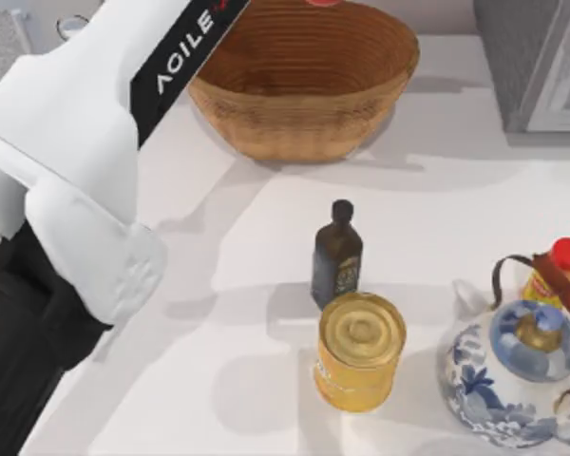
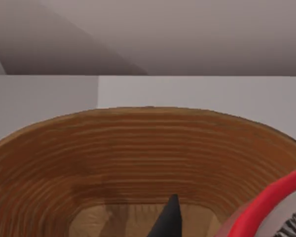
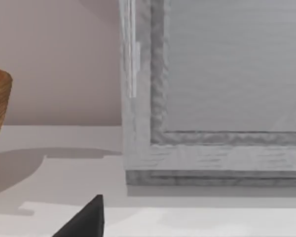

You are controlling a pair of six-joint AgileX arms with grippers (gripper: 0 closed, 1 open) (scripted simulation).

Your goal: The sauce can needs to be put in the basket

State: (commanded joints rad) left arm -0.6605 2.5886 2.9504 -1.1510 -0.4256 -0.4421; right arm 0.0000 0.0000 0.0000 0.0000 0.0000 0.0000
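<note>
The white tabletop runs back to a plain pale wall, and at the table's far right stands a grey framed panel or cabinet with a rough silver-grey border, seen close in the right wrist view.

The basket, a wide round wicker bowl in tan-brown with ribbed rings inside, sits at the far middle of the table. In the left wrist view its floor, as far as it can be seen, is bare. The sauce can appears at the edge of that view as a curved red rim with a silver-white top, over the basket's interior; in the top view a sliver of red at the frame's upper edge lies above the basket's far rim. Whether the can rests on anything cannot be told.

My left arm reaches from the table's left toward the basket; one dark fingertip points into the bowl, beside the can. I cannot tell whether those fingers clench the can or have let go.

In the right wrist view, a dark fingertip of the right arm is above the tabletop near the grey panel; its grip cannot be told either.

Near the front, a dark glass bottle stands just behind a yellow can with a gold lid. At the right are a blue-and-white porcelain teapot and, behind it, a yellow bottle with a red cap.
</note>
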